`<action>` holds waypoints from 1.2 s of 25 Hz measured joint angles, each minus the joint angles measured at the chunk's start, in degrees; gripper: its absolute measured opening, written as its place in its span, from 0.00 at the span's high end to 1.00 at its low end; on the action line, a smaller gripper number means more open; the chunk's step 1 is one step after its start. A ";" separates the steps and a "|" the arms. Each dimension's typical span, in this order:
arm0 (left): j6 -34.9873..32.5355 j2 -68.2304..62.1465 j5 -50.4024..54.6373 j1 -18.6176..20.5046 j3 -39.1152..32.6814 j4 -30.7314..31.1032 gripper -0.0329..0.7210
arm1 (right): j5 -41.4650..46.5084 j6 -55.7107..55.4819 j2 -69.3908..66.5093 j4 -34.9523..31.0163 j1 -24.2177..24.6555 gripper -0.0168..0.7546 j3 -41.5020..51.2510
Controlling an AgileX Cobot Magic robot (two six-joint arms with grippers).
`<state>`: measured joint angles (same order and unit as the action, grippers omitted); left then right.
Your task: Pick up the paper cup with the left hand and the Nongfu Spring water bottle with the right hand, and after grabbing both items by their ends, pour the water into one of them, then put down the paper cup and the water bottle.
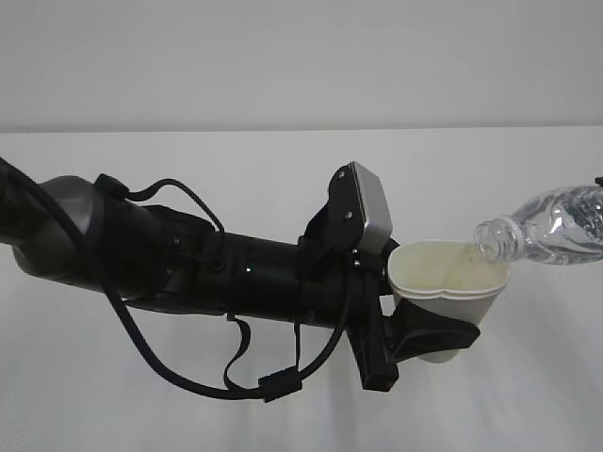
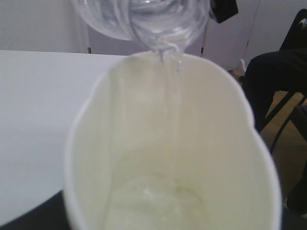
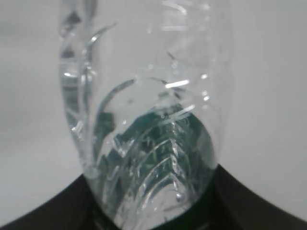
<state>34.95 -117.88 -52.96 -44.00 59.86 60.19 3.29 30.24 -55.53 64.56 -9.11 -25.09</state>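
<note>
Because the paper cup (image 1: pixel 445 287) is thin card, the left hand (image 1: pixel 415 330) squeezing it low on the body has already pressed its rim out of round, and I judge it will go softer and heavier as it fills, so the hold wants to stay low and gentle, not tighter. That hand is closed around the cup, holding it up above the white table (image 1: pixel 528 395), mouth upward. In the left wrist view the cup (image 2: pixel 168 158) fills the frame, with a thin stream running down its inner wall to a little water pooled at the bottom. Just past the cup's far rim the water bottle (image 1: pixel 551 226) lies tipped nearly flat, its open mouth at the rim. In the right wrist view the bottle (image 3: pixel 144 120) stands close before the camera, its base sunk into the dark right hand (image 3: pixel 148 211), which grips it at that end. Clear ribbed plastic is light, springy and slick when wet; I'd judge a base grip fair but prone to twisting
</note>
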 joint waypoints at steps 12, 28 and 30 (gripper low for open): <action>0.00 0.00 0.00 0.00 0.00 0.04 0.44 | 0.10 0.00 0.00 1.30 0.00 0.52 0.00; 0.00 0.00 0.00 0.00 0.00 0.26 0.44 | 0.10 0.00 0.00 1.75 0.00 0.52 0.00; 0.00 0.00 0.00 0.00 0.00 0.26 0.44 | 0.10 0.00 0.00 2.36 0.00 0.52 0.00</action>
<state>34.95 -117.88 -52.96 -44.00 59.86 60.46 3.39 30.24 -55.53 66.92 -9.11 -25.09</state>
